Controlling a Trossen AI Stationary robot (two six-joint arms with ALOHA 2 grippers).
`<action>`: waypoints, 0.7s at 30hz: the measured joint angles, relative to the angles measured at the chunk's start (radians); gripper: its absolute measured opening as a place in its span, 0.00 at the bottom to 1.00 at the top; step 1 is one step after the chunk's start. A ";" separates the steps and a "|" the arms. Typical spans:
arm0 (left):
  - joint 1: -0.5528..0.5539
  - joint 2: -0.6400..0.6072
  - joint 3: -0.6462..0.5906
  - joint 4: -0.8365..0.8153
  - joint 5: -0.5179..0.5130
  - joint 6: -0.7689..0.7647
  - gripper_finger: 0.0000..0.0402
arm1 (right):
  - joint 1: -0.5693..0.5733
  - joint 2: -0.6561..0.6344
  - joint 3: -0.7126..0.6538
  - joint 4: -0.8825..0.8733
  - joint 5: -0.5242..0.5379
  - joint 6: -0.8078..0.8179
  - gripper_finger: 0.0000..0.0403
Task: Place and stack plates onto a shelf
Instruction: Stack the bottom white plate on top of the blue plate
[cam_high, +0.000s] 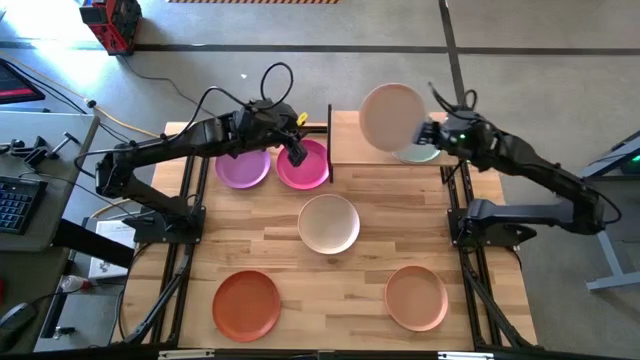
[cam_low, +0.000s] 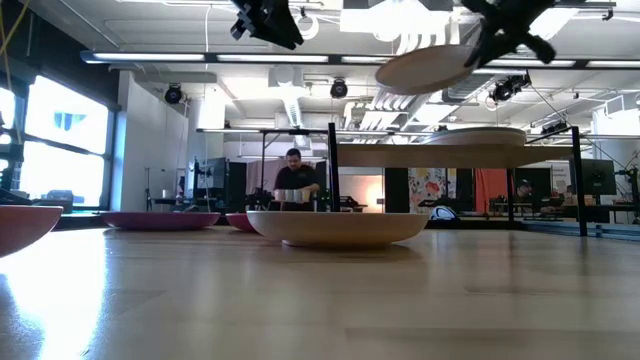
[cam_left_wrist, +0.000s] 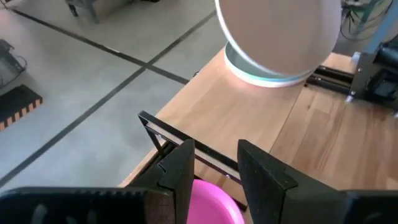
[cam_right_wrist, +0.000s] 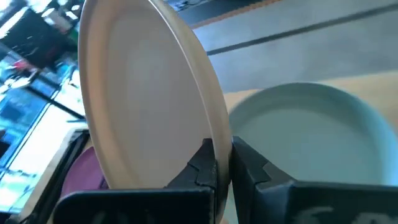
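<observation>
My right gripper (cam_right_wrist: 222, 152) is shut on a pale beige plate (cam_high: 392, 117), held in the air over the light-wood shelf (cam_high: 365, 150) at the table's far side. A pale mint plate (cam_right_wrist: 305, 137) rests flat on the shelf below it. My left gripper (cam_left_wrist: 214, 152) hangs open and empty over the magenta plate (cam_high: 305, 167), which lies on the table left of the shelf beside the purple plate (cam_high: 243, 167). A cream plate (cam_high: 329, 223) sits mid-table. My right gripper pinches the beige plate's rim (cam_right_wrist: 211, 134) between its two fingers, one on the upper face and one on the underside. The fingers come from the table's right side, slanting down. The plate is lifted clear of the shelf and tilted (cam_low: 430, 68).
An orange-red plate (cam_high: 246, 303) and a peach plate (cam_high: 416, 297) lie near the table's front edge. The shelf's black frame post (cam_high: 330, 140) stands between the magenta plate and the shelf. A person (cam_low: 296, 180) is in the room beyond the table.
</observation>
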 joint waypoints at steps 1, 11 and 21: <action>0.000 0.000 0.000 -0.001 0.000 0.009 0.28 | -0.007 -0.017 0.000 -0.026 0.000 0.014 0.00; 0.000 0.000 0.000 -0.038 -0.002 0.028 0.28 | -0.018 -0.166 -0.073 -0.165 0.015 0.164 0.00; 0.000 0.000 0.000 -0.074 -0.002 0.028 0.28 | -0.019 -0.365 -0.332 -0.002 0.053 0.444 0.00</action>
